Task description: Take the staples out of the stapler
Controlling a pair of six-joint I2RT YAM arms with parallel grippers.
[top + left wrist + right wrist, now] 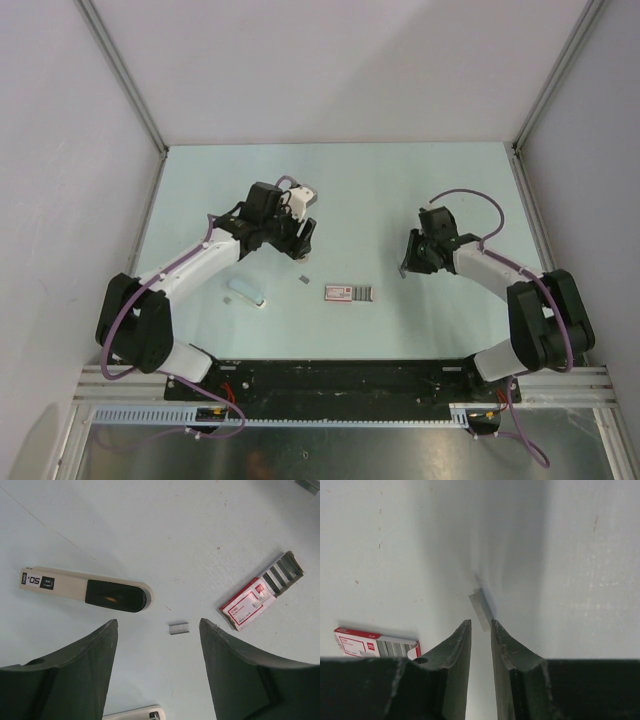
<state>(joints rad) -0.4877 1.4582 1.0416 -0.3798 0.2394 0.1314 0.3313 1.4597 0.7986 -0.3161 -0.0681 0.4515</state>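
The right gripper (480,626) is closing on a staple strip (479,605) over the right of the counter (400,190). The stapler (85,590) is lying at near left. The left gripper (157,627), spread wide, is hovering over a loose strip (179,628). Pinching the strip and lowering it flat beside the staple box (255,597) before letting go looks wisest.

Cream stapler (85,590) with a black thumb pad and a label reading 50, lying flat on the left part of the pale table (400,180), long axis running roughly left to right. Short grey staple strip (179,628) lying loose on the surface near the stapler's black end, not touching it. Second strip (481,609), also grey, tilted, its lower end between the parted fingertips of the right gripper (480,624), well to the right of the stapler.
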